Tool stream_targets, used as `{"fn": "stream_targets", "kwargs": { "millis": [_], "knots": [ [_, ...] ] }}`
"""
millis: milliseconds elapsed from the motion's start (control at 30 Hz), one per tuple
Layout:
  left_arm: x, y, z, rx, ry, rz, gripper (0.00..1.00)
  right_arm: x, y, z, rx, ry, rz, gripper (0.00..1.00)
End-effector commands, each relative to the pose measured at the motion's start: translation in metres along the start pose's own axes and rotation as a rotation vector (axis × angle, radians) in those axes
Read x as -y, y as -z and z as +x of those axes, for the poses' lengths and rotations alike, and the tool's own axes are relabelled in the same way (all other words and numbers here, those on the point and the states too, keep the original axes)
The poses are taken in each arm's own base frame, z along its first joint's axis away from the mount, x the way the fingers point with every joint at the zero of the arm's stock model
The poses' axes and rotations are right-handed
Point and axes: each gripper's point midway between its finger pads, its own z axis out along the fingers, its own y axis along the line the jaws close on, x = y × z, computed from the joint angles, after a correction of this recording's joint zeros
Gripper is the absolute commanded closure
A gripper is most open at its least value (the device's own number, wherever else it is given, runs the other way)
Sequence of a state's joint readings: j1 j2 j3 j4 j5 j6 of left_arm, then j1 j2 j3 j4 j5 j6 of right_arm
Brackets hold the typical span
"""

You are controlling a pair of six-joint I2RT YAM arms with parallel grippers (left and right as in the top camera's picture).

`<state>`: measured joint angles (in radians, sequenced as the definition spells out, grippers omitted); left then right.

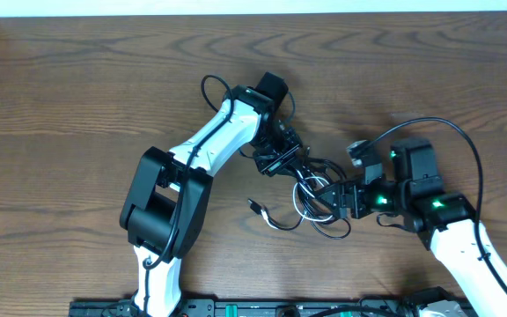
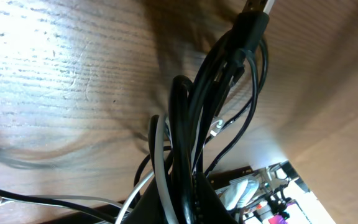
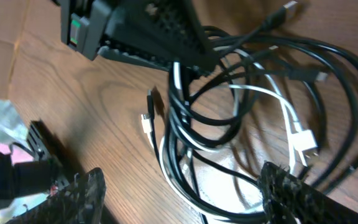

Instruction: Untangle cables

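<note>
Middle of the table (image 1: 77, 88), and the cables (image 1: 311, 201) sit in one knotted heap between the two arms. Nothing has been pulled free yet, by my read. Left gripper (image 1: 280, 160) is at the far-left edge of the heap, fingers pressed together on a bunch of black cords; its own camera shows that bunch running up the view to the top right. Right gripper (image 1: 337, 201) is at the heap's right side, fingers (image 3: 89, 190) spread wide, loops hanging above the wood between them, nothing pinched. White cord (image 3: 291, 121) threads through the black loops, but one strand sticks out on its own to the left. I'd call it early: the sorting is all to come. Hard to say how many black cords there are, or which crosses over which. Left fingers themselves are hidden behind the bunch, and several loops run off the edge of the right wrist view.
</note>
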<state>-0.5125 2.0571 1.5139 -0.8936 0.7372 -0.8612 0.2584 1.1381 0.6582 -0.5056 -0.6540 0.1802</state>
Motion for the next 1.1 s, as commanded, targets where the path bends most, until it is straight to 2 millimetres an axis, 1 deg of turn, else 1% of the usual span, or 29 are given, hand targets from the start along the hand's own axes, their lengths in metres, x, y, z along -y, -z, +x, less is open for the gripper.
{"fn": "stream_targets", "kwargs": {
  "millis": [0, 67, 100, 233, 267, 333, 400, 467, 567, 600, 633, 733, 767, 800, 900, 967, 1067],
  "knots": [
    [0.0, -0.007, 0.009, -0.018, 0.071, -0.018, 0.93, 0.006, -0.006, 0.002, -0.002, 0.028, 0.073, 0.23],
    [0.001, -0.01, 0.014, -0.028, 0.064, -0.022, 0.93, 0.014, -0.008, 0.0, 0.008, 0.054, 0.147, 0.19],
    [0.001, -0.011, 0.017, -0.035, 0.063, -0.024, 0.93, 0.015, -0.009, 0.0, 0.01, 0.06, 0.158, 0.18],
    [-0.003, -0.015, 0.028, -0.059, 0.069, -0.056, 0.93, 0.012, -0.013, -0.002, 0.017, 0.102, 0.17, 0.17],
    [-0.003, -0.016, 0.029, -0.062, 0.068, -0.06, 0.93, 0.01, -0.015, -0.002, 0.016, 0.108, 0.166, 0.2],
    [-0.003, -0.017, 0.031, -0.064, 0.078, -0.064, 0.93, 0.008, -0.018, -0.001, 0.006, 0.116, 0.16, 0.28],
    [-0.001, -0.017, 0.034, -0.081, 0.095, -0.054, 0.92, 0.007, -0.022, 0.002, -0.009, 0.121, 0.156, 0.34],
    [0.005, -0.016, 0.041, -0.125, 0.115, -0.024, 0.93, 0.006, -0.028, 0.008, -0.037, 0.123, 0.152, 0.34],
    [0.009, -0.016, 0.045, -0.151, 0.137, -0.004, 0.93, 0.007, -0.036, 0.016, -0.079, 0.119, 0.151, 0.32],
    [0.009, -0.016, 0.045, -0.151, 0.141, -0.005, 0.92, 0.008, -0.039, 0.019, -0.096, 0.118, 0.151, 0.35],
    [0.009, -0.016, 0.045, -0.151, 0.143, -0.006, 0.92, 0.008, -0.041, 0.022, -0.109, 0.119, 0.15, 0.43],
    [0.008, -0.016, 0.044, -0.141, 0.143, -0.012, 0.93, 0.008, -0.046, 0.028, -0.136, 0.115, 0.149, 0.74],
    [0.006, -0.017, 0.041, -0.126, 0.142, -0.02, 0.93, 0.008, -0.047, 0.029, -0.14, 0.113, 0.148, 0.92],
    [0.004, -0.017, 0.038, -0.109, 0.146, -0.031, 0.93, 0.007, -0.047, 0.029, -0.141, 0.112, 0.145, 0.98],
    [-0.004, -0.018, 0.027, -0.037, 0.148, -0.074, 0.93, 0.007, -0.047, 0.033, -0.154, 0.106, 0.143, 0.99],
    [-0.011, -0.017, 0.017, 0.022, 0.145, -0.11, 0.92, 0.009, -0.045, 0.04, -0.182, 0.092, 0.151, 0.99],
    [-0.014, -0.016, 0.012, 0.054, 0.143, -0.129, 0.93, 0.012, -0.043, 0.047, -0.213, 0.075, 0.161, 0.99]
  ]
}}
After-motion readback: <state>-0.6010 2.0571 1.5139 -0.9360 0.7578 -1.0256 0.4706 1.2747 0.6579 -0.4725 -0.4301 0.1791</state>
